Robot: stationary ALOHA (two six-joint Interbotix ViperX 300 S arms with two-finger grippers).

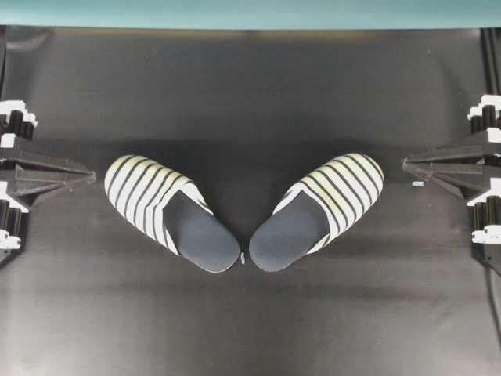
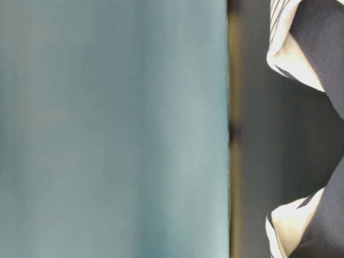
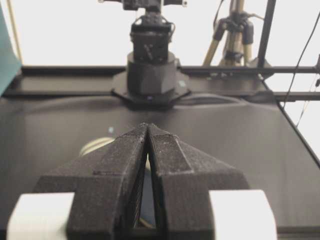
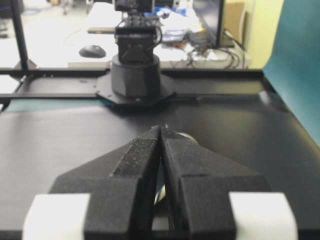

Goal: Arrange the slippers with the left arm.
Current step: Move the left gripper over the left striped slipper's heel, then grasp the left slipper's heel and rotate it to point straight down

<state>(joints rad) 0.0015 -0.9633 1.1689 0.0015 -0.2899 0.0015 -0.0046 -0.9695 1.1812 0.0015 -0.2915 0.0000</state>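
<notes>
Two striped slippers lie on the black table, heels nearly touching and toes splayed outward in a V. The left slipper (image 1: pixel 168 210) points its toe up-left; the right slipper (image 1: pixel 319 210) points its toe up-right. My left gripper (image 1: pixel 92 171) rests at the left edge, shut and empty, its tip just short of the left slipper's toe. In the left wrist view my left gripper (image 3: pixel 148 125) has its fingers pressed together, with the left slipper (image 3: pixel 95 145) partly hidden behind them. My right gripper (image 1: pixel 405 164) sits shut at the right edge, and its tip (image 4: pixel 160 127) meets in the right wrist view.
A small pale scrap (image 1: pixel 243 258) lies between the heels, and a light-blue bit (image 1: pixel 418 184) sits near the right gripper. A teal backdrop (image 1: pixel 250 12) borders the far table edge. The opposite arm bases (image 3: pixel 150 65) (image 4: pixel 135 65) stand across the table.
</notes>
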